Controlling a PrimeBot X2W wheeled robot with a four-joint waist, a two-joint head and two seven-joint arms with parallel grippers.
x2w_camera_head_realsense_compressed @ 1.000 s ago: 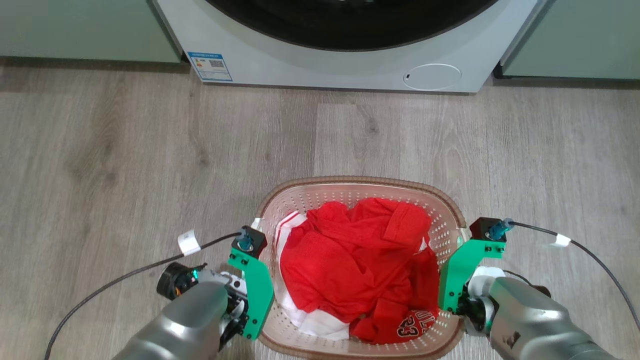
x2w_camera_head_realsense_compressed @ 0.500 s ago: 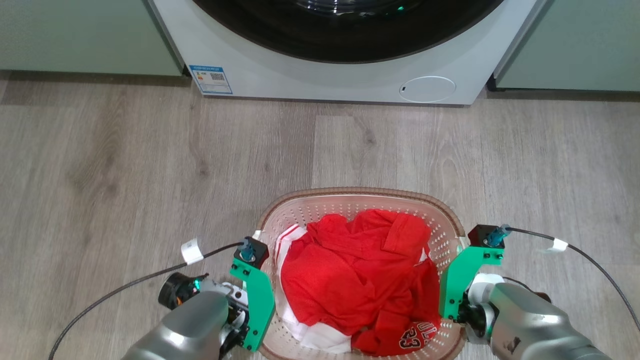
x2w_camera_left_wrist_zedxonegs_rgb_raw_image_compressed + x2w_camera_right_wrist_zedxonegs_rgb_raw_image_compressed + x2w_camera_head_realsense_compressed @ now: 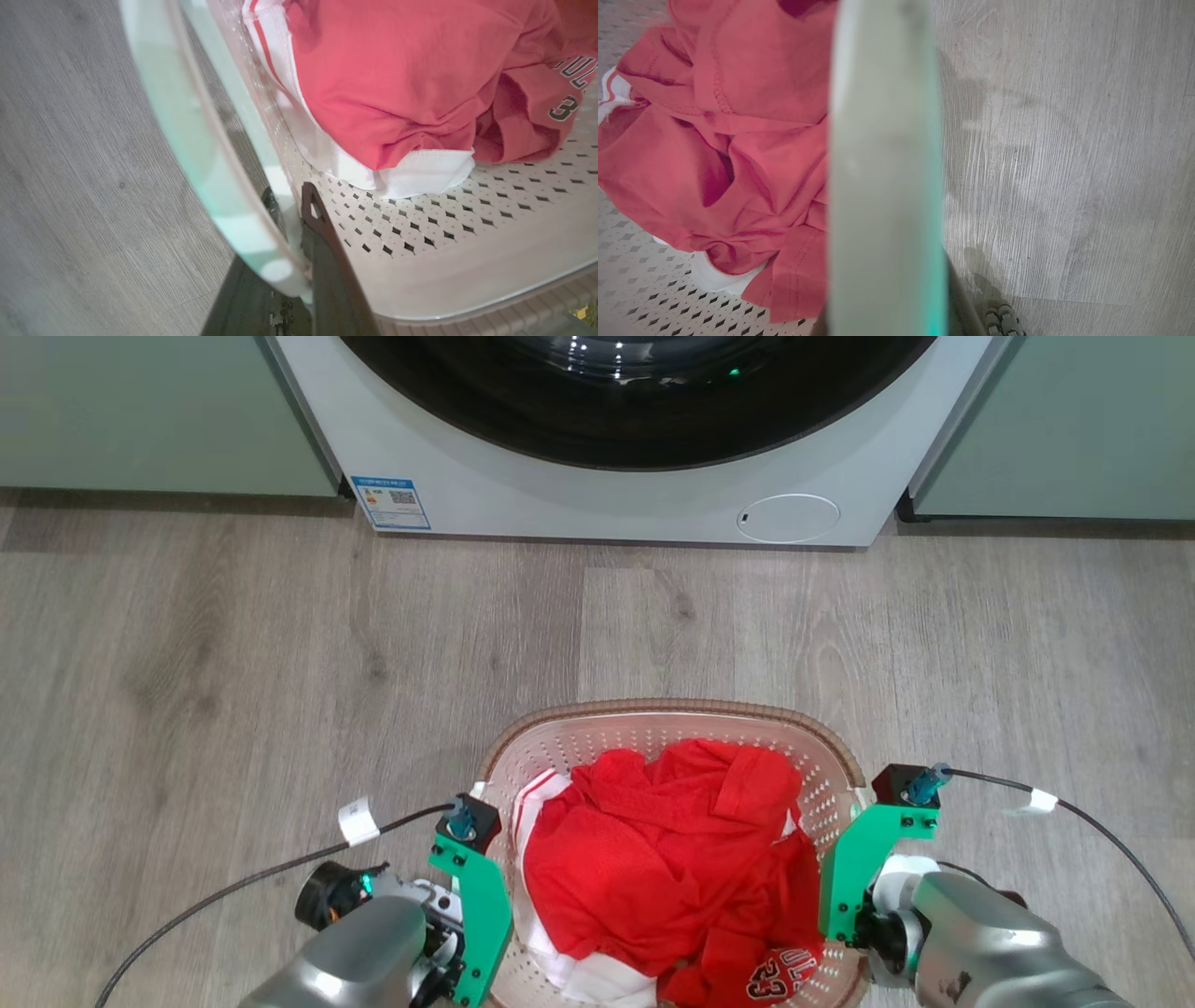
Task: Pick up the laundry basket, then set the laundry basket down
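The left gripper (image 3: 290, 200) clamps the laundry basket (image 3: 672, 709) by its wall; the right gripper (image 3: 887, 303) seemingly straddles a handle (image 3: 887, 140), its closure hidden.

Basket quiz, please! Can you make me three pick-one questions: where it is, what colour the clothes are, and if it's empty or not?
1. Where is the basket?
A) in front of the washer
B) on top of the washer
C) on a table

2. What colour are most of the clothes?
A) blue
B) red
C) green

3. The basket is:
A) empty
B) upside down
C) holding clothes

Answers:
1 A, the washer stands beyond it, across a stretch of wood floor.
2 B, the cloth is red, with a little white.
3 C, the clothes lie heaped inside it.
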